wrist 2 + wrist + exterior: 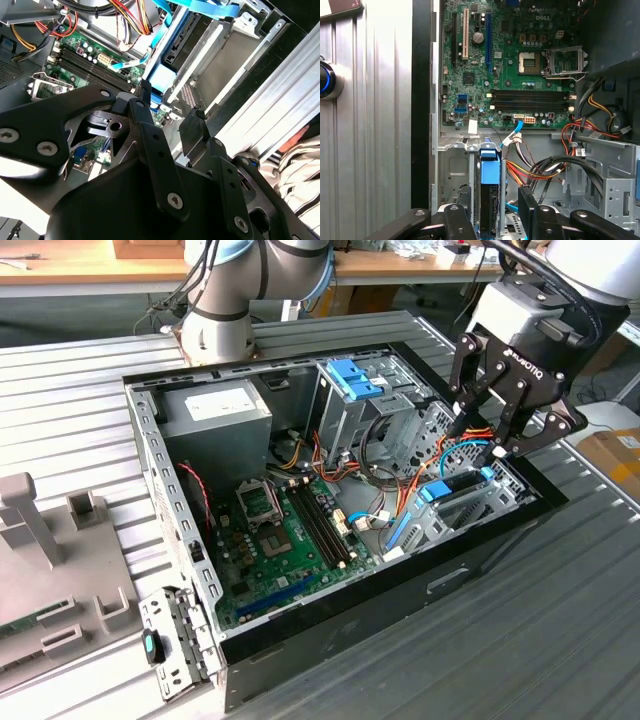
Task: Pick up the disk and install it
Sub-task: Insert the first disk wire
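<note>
— So where is the disk (458,485)?
— Seated on edge in the sheet-metal bay at a corner of the open case (400,592), toward the exterior view's right. It is a dark grey slab with bright blue plastic rails.
— And the gripper (482,440)?
— Black and angular, hanging just above it. In the first wrist view its fingers (526,205) stand apart on either side of the disk's edge, holding nothing.
— What else is inside?
— A glossy green motherboard (290,530), a matte grey power-supply box (215,410), orange and yellow wires (408,480), and a bare blue bracket (352,378).
— The room?
— A ribbed metal table (90,380) carries the case. A wooden bench (100,265) runs behind, and a striped sleeve (295,167) shows in the second wrist view.
</note>
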Action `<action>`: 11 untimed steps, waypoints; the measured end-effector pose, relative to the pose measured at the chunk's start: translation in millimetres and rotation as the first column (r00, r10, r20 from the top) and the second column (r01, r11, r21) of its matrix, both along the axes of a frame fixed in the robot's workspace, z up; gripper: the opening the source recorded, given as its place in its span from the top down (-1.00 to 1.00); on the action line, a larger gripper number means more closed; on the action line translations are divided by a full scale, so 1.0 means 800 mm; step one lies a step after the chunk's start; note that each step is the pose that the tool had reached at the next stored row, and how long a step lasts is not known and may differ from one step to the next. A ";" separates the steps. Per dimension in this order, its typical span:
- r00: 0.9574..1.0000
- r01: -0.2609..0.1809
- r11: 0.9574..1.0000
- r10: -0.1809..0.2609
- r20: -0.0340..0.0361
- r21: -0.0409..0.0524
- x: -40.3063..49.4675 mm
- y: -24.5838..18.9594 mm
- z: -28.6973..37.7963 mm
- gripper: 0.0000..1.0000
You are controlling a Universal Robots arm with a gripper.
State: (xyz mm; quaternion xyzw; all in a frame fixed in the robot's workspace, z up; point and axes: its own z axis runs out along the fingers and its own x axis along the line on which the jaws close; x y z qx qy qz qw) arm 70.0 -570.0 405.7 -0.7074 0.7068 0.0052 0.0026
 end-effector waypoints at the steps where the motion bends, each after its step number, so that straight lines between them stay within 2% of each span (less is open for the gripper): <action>1: 1.000 0.000 1.000 0.000 0.000 0.000 0.000 0.0000 0.0000 0.00; 7: 1.000 0.000 1.000 0.000 0.000 -0.001 0.000 0.0000 0.0000 0.00; 11: 1.000 -0.020 1.000 0.020 0.000 -0.001 0.011 0.0010 -0.0008 0.00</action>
